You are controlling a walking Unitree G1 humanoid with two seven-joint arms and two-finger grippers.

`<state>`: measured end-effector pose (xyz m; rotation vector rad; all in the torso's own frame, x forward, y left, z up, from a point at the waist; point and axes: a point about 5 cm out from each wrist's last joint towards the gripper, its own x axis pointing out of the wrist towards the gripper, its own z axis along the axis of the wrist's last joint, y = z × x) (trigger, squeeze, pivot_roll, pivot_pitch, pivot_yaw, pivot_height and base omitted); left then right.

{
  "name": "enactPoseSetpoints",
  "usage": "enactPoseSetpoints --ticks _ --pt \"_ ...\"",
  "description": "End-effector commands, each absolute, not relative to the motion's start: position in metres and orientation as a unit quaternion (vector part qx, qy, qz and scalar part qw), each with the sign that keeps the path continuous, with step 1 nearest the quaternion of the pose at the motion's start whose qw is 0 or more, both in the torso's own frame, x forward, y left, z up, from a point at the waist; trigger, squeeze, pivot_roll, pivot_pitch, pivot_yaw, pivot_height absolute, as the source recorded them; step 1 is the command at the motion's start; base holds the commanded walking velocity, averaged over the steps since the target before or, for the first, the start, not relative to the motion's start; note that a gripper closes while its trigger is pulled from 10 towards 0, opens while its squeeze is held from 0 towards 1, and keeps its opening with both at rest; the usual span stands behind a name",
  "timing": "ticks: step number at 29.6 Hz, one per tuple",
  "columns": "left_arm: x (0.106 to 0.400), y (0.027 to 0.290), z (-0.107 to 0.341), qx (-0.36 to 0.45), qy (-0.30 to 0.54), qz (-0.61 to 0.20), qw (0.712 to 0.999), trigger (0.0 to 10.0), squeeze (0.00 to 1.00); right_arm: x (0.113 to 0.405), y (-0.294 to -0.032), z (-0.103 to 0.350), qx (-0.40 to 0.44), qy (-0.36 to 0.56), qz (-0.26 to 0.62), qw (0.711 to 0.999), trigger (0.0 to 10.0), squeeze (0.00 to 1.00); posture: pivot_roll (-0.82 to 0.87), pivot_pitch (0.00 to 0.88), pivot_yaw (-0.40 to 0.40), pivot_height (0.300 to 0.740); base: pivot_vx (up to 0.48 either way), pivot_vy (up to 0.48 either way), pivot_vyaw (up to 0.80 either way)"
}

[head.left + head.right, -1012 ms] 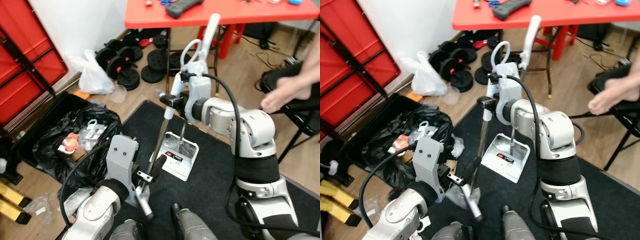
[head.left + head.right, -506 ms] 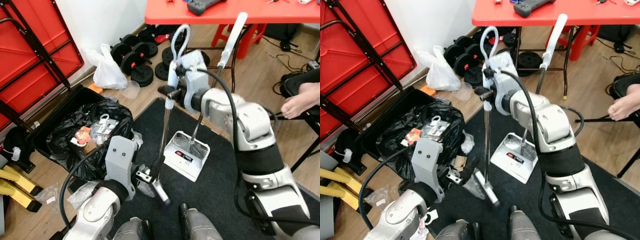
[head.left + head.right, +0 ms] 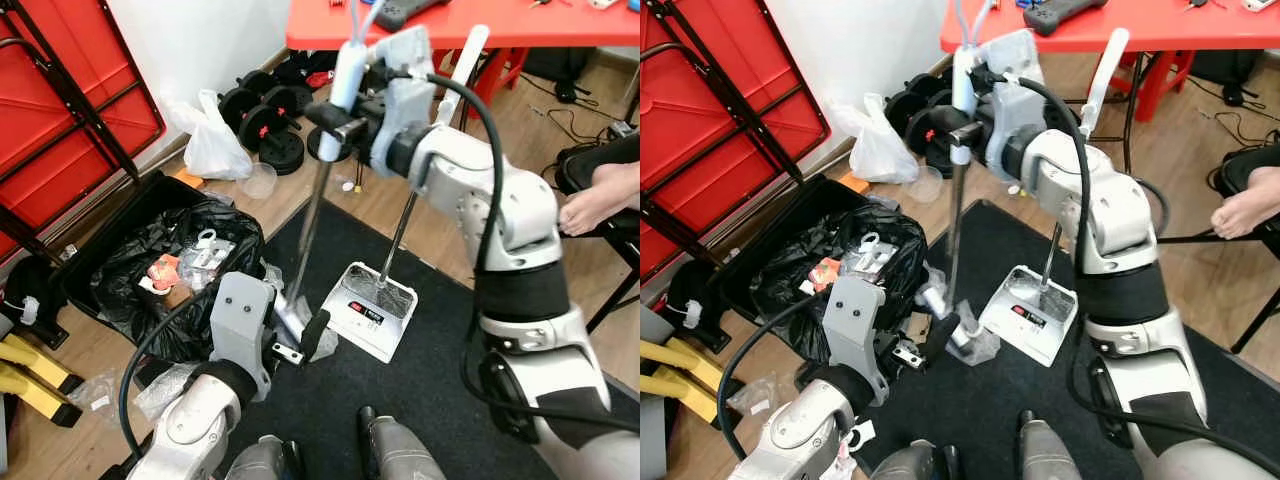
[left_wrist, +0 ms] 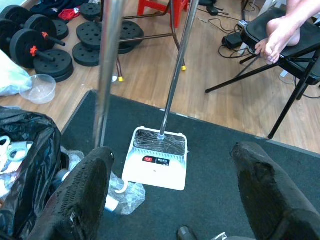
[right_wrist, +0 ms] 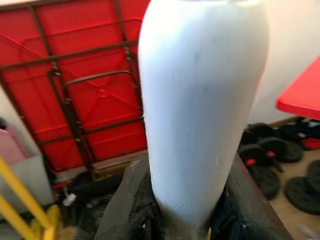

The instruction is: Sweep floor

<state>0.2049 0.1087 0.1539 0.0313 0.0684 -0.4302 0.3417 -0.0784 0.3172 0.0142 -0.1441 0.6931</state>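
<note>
My right gripper (image 3: 345, 108) is shut on the broom's white grip (image 5: 200, 110), held high in front of the red table. From there the steel pole (image 3: 310, 215) slants down to the broom head (image 3: 937, 303), which rests on crumpled clear plastic (image 4: 125, 192) at the edge of the black mat (image 3: 430, 400). Just right of it the white dustpan (image 3: 365, 318) lies on the mat with its handle (image 3: 400, 235) upright. My left gripper (image 4: 170, 200) hangs open low over the mat beside the plastic, with the pole close to one finger (image 4: 75, 200).
An open black bin (image 3: 95, 255) lined with a bag of rubbish stands to the left. Dumbbells and weight plates (image 3: 265, 120), a white plastic bag (image 3: 215, 145) and a clear cup (image 3: 260, 180) lie by the wall. A person's foot (image 3: 590, 205) rests on a black chair at the right.
My right gripper has lifted the broom grip higher and tilted the pole. The broom head swung from the mat's near middle towards the bin, onto the plastic. The left gripper shifted slightly at the same height.
</note>
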Motion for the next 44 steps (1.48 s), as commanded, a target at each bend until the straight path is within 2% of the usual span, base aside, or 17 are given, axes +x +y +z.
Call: enactPoseSetpoints --ticks 1,11,16,21,25,31,40,44 --pt "0.202 0.109 0.149 0.014 0.047 -0.212 0.976 10.0 0.0 0.337 -0.078 0.337 0.026 -0.126 0.354 0.926 10.0 0.0 -0.1 0.25 0.009 0.74 0.0 0.0 0.0" --pt "0.2 0.108 0.148 0.011 0.049 -0.215 0.975 10.0 0.0 0.351 -0.084 0.316 0.071 -0.11 0.31 0.942 10.0 0.0 -0.1 0.249 0.007 0.74 0.0 0.0 0.0" --pt "0.197 0.108 0.15 0.01 0.05 -0.215 0.975 10.0 0.0 0.361 -0.086 0.284 0.139 -0.076 0.29 0.944 10.0 0.0 -0.08 0.264 0.016 0.74 0.0 0.0 0.0" --pt "0.195 0.109 0.151 0.01 0.052 -0.217 0.975 10.0 0.0 0.363 -0.084 0.258 0.156 -0.036 0.282 0.946 10.0 0.0 -0.08 0.276 0.022 0.74 0.0 0.0 0.0" --pt "0.194 0.11 0.151 0.009 0.054 -0.218 0.974 10.0 0.0 0.366 -0.09 0.243 0.125 0.003 0.244 0.962 10.0 0.0 -0.08 0.286 0.027 0.74 0.0 0.0 0.0" --pt "0.193 0.11 0.151 0.006 0.056 -0.22 0.974 10.0 0.0 0.369 -0.104 0.24 0.092 0.016 0.195 0.976 10.0 0.0 -0.08 0.291 0.034 0.74 0.0 0.0 0.0" --pt "0.194 0.11 0.151 0.006 0.057 -0.221 0.974 10.0 0.0 0.372 -0.111 0.249 0.051 0.016 0.161 0.986 10.0 0.0 -0.09 0.288 0.034 0.74 0.0 0.0 0.0" --pt "0.195 0.11 0.151 0.005 0.057 -0.221 0.974 10.0 0.0 0.374 -0.118 0.245 0.036 0.059 0.123 0.99 10.0 0.0 -0.09 0.287 0.033 0.74 0.0 0.0 0.0"
